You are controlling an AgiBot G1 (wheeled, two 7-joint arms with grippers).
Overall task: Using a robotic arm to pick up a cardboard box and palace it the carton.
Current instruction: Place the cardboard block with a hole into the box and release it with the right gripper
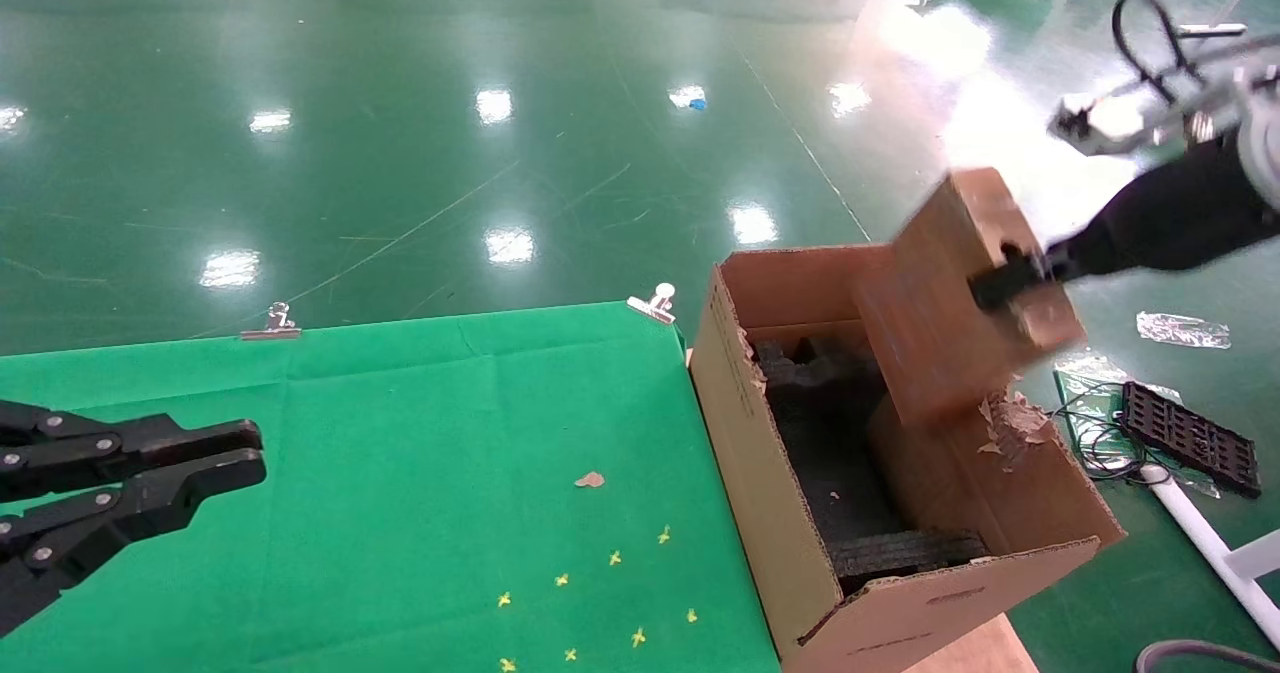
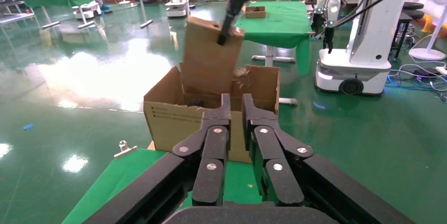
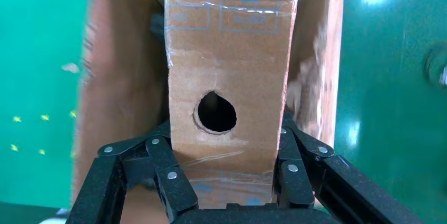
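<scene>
The right gripper, black multi-link fingers on the white tubular robotic arm, is clamped across the narrow end of the slim brown cardboard box, one finger on each broad side, the small round hole in that face sitting between them. The box hangs tilted in the air over the large brown corrugated carton, its lower end dipping just past the torn flap and not yet resting on the black foam pads inside. So I'd say the carry is nearly over and the lowering is in hand. The next move looks to call for straightening the box so it clears the ragged flap and the carton wall, going down into the opening, then releasing. The left gripper is parked over the green cloth-covered table, its fingers nearly together and holding nothing
</scene>
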